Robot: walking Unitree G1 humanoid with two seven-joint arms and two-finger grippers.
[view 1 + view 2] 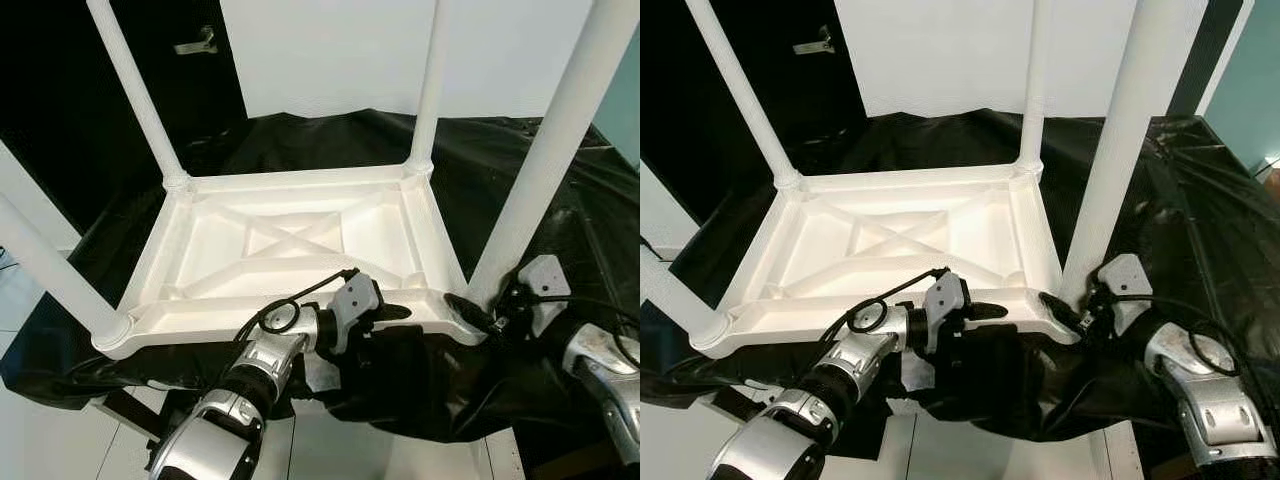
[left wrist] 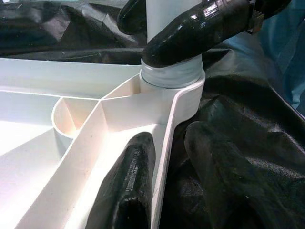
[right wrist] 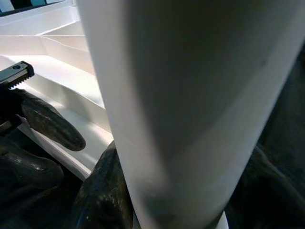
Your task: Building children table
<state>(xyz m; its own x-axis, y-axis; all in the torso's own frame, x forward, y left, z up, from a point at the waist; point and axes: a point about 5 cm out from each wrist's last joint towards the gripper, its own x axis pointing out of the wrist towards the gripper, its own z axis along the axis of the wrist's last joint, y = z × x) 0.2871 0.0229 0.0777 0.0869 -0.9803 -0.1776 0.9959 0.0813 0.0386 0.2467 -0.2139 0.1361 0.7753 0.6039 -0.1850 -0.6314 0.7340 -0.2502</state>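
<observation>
White plastic kids' tabletop (image 1: 300, 240) is lying upside down on a black sheet (image 1: 560, 190), all four legs sticking straight up. Right gripper (image 1: 470, 310) is clamped round the base of the near right leg (image 1: 550, 150), right at its corner socket (image 2: 171, 81). Left gripper (image 1: 395, 313) is open astride the tabletop's near rim just beside that corner. Leg's axis is vertical, so I'd guess twisting it home comes next.

Our left hand (image 1: 392, 313) reaches forward from a bent silver arm, its two black fingers (image 2: 127, 186) open over a thin wall, one on each side. Our right hand (image 1: 470, 310) angles inward toward it, fingers wrapped around a round post's base.
</observation>
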